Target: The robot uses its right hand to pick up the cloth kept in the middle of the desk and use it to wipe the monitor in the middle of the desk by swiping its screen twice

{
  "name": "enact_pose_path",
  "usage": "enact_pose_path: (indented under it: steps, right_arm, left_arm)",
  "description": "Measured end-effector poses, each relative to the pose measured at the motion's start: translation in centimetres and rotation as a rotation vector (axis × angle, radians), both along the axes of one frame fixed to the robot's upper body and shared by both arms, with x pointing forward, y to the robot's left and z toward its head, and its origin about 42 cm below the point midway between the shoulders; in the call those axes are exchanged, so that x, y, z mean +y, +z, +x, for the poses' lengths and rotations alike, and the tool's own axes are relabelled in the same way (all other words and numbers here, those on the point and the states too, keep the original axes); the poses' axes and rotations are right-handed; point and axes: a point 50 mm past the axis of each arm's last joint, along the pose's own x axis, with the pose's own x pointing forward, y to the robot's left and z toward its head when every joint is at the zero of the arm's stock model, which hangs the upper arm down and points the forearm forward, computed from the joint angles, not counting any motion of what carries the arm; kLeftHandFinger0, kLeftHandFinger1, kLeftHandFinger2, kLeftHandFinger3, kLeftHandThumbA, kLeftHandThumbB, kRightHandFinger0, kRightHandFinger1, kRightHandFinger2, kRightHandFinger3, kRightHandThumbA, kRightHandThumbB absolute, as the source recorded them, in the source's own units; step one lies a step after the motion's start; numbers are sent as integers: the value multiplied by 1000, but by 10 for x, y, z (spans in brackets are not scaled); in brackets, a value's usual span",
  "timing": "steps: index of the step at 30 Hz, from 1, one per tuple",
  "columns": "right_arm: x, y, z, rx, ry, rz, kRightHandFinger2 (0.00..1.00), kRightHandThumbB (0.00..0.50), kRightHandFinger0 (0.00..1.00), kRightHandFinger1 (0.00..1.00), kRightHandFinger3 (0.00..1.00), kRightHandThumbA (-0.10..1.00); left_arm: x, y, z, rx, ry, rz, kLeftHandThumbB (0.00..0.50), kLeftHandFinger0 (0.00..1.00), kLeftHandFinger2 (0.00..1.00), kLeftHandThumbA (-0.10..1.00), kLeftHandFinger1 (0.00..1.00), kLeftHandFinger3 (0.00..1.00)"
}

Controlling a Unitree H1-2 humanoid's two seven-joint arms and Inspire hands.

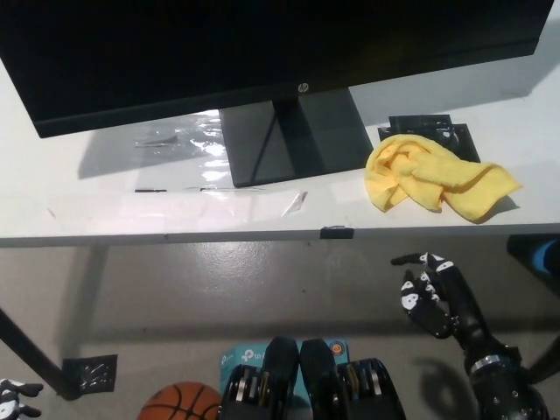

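Note:
A crumpled yellow cloth [435, 173] lies on the white desk [114, 206], right of the monitor stand [293, 136]. The black monitor [219, 48] fills the top of the head view, its screen dark. My black right hand [435, 296] is below the desk's front edge at the lower right, open with fingers spread and holding nothing, well short of the cloth. Only the tip of my white left hand [13, 394] shows at the bottom left corner.
A black flat item [437, 131] lies under and behind the cloth. Clear plastic film [179, 136] sits left of the stand. Below the desk are a basketball [179, 402], a teal box [241, 357] and a desk leg [35, 359].

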Motion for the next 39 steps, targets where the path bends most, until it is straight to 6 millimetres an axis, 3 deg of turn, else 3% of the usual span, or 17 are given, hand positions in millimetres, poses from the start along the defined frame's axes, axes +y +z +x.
enact_pose_path:
  steps: [1,2,4,6,8,9,11,16,18,21,26,35,39]
  right_arm:
    - [0,-1,0,23,23,-17,1000,185,1000,1000,1000,760]
    - [0,-2,1,48,53,-43,1000,210,1000,1000,1000,772]
    - [-2,-3,2,99,120,-108,1000,263,1000,1000,1000,663]
    - [-3,-4,3,147,167,-155,1000,287,1000,1000,1000,679]
    - [-5,-3,3,187,204,-198,1000,272,1000,1000,1000,683]
    - [-5,-1,4,197,215,-208,1000,229,1000,1000,1000,623]
    - [-5,0,4,211,224,-215,1000,216,1000,1000,1000,537]
    - [-3,0,4,224,223,-196,1000,166,1000,1000,1000,448]
    - [-2,0,4,225,223,-188,1000,137,1000,1000,1000,420]
    - [-2,0,4,225,224,-180,1000,131,1000,1000,1000,412]
    - [-2,0,4,227,218,-167,1000,113,1000,1000,1000,358]
    - [-1,1,5,211,190,-148,1000,131,1000,1000,1000,292]
    - [-1,1,6,201,170,-140,1000,120,1000,1000,1000,308]
  left_arm:
    - [0,0,0,0,0,0,200,422,611,294,469,767]
    - [0,0,0,0,0,0,193,424,614,295,471,771]
    - [0,0,0,1,0,0,205,425,603,297,465,779]
    - [0,0,0,0,0,0,198,421,591,296,458,776]
    - [0,0,1,-1,-1,0,205,418,588,290,454,767]
    - [0,0,1,-2,-1,0,200,421,587,292,454,766]
    - [0,1,2,-5,-2,0,198,421,583,296,449,771]
    - [-1,2,4,-12,-4,0,169,408,589,272,448,776]
    - [-1,2,4,-14,-4,1,182,408,569,278,439,757]
    - [-1,2,5,-13,-4,0,202,426,574,311,451,773]
    - [-1,3,7,-17,-5,-1,194,421,573,316,456,772]
    - [-1,4,9,-22,-6,0,188,423,604,306,467,800]
    - [-1,4,9,-22,-6,0,181,422,598,291,461,790]
